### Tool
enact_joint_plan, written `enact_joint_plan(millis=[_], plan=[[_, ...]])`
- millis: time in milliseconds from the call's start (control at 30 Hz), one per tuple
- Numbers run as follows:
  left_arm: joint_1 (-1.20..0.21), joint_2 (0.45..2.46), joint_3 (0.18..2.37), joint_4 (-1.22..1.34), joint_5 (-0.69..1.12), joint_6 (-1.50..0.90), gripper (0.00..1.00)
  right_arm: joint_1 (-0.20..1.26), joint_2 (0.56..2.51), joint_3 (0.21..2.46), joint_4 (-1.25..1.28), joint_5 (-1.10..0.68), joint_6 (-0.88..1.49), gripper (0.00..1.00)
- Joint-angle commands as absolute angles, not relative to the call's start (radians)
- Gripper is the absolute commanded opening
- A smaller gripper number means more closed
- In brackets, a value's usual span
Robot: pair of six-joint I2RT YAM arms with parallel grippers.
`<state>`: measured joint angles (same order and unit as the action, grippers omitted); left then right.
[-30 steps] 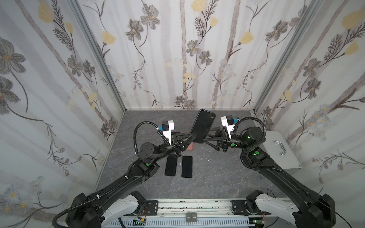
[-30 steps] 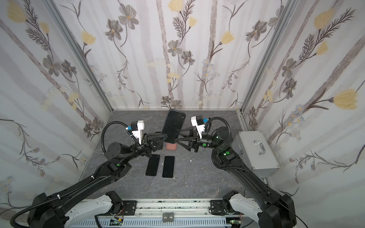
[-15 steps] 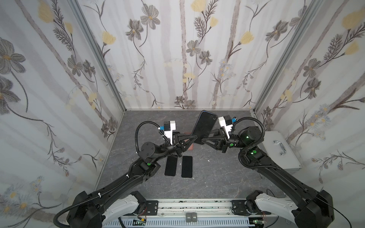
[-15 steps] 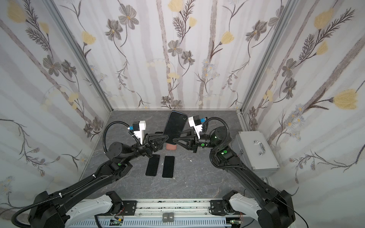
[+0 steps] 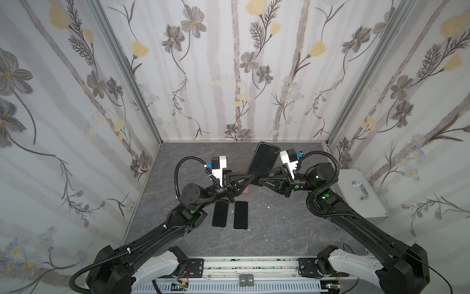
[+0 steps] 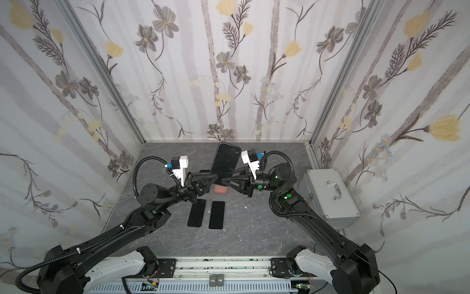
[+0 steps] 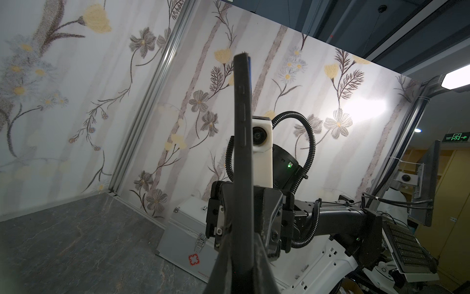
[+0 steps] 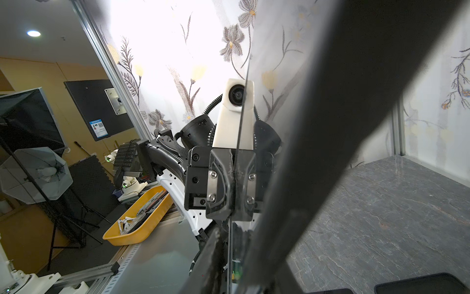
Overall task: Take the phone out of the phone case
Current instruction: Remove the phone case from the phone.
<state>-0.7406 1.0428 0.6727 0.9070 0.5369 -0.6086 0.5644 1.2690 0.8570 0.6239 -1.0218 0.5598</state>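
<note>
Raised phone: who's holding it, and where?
Left gripper is shut on the phone at its lower edge. Right gripper sits against that same end; its grip can't be confirmed.

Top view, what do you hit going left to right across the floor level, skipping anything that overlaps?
Left claw → raised phone → right claw overlaps it, so skip that → metal box. Lower down: left flat phone → right flat phone.
</note>
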Motion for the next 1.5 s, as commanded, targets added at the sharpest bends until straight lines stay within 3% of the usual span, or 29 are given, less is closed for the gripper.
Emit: enact_joint_plan(millis=[0, 300, 333, 367, 400, 433, 500, 633, 767, 933, 1133, 1467], plan=[[-0.742, 1.046, 0.681, 0.976, 0.558, -0.602, 0.00, 0.569, 1.275, 0.870, 0.612, -1.029, 0.557, 0.20], [-0.743, 1.042, 0.670, 0.975, 0.541, -0.572, 0.00, 0.568, 1.230, 0.872, 0.549, -0.970, 0.501, 0.00], [-0.743, 1.040, 0.669, 0.973, 0.540, -0.554, 0.13, 0.567, 1.222, 0.878, 0.519, -0.957, 0.480, 0.00], [-0.743, 1.037, 0.667, 0.971, 0.537, -0.533, 0.35, 0.567, 1.211, 0.886, 0.475, -0.934, 0.446, 0.00], [-0.744, 1.034, 0.667, 0.961, 0.526, -0.516, 0.46, 0.567, 1.198, 0.897, 0.423, -0.903, 0.405, 0.00], [-0.743, 1.029, 0.670, 0.937, 0.506, -0.489, 0.56, 0.567, 1.179, 0.907, 0.363, -0.861, 0.354, 0.00], [-0.744, 1.016, 0.687, 0.867, 0.482, -0.430, 0.61, 0.566, 1.135, 0.906, 0.299, -0.777, 0.279, 0.00], [-0.765, 0.984, 0.763, 0.671, 0.373, -0.235, 0.63, 0.525, 1.073, 0.887, 0.257, -0.705, 0.223, 0.00], [-0.842, 0.973, 0.873, 0.491, 0.193, 0.010, 0.63, 0.416, 1.060, 0.884, 0.268, -0.799, 0.251, 0.00], [-0.897, 1.006, 0.980, 0.408, 0.120, 0.161, 0.64, 0.310, 1.092, 0.905, 0.287, -0.925, 0.329, 0.00], [-0.951, 1.066, 1.065, 0.368, 0.072, 0.256, 0.64, 0.324, 1.077, 0.939, 0.149, -0.846, 0.213, 0.00], [-1.000, 1.094, 1.101, 0.368, 0.020, 0.327, 0.65, 0.512, 0.992, 0.919, -0.012, -0.486, -0.004, 0.00]])
